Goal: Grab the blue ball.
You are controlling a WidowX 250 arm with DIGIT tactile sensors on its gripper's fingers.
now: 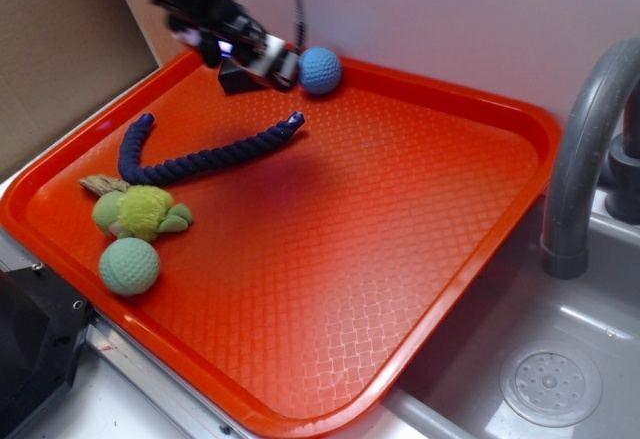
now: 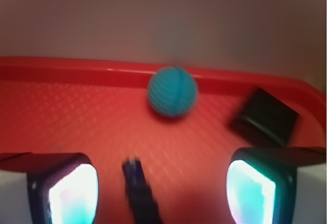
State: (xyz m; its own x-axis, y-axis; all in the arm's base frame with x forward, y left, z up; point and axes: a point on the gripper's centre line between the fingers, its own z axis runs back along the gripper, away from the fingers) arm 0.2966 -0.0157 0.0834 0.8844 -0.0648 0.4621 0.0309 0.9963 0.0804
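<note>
- Left side of the orange textured plastic tray (image 1: 420, 259), exterior view: pale mint-green knit ball (image 1: 129, 266) at about 8 o'clock, a yellow-green plush toy (image 1: 143, 211) just above it, a dark navy twisted rope (image 1: 205, 155) curving toward centre. None of these is the target.
- Black robot gripper (image 1: 262, 59) is seen at roughly 11 o'clock on the tray, over a small black block (image 1: 237, 78).
- Small light-blue knit-textured ball (image 1: 320, 70) sits at 12 o'clock against the back rim, just beside the gripper, not held.
- Wrist view: fingers (image 2: 66, 193) are spread wide, nothing between them; ball (image 2: 172, 92) lies ahead, centred in the gap; black block at 3 o'clock of it, rope end near 6 o'clock.
- Handling, judged: light, soft, slightly compressible; knit surface should give good friction, little slip, but a round ball can be expected to roll if nudged.
- Grip is best taken across the equator, pads on opposite sides; the rim behind may help stop it rolling.
</note>
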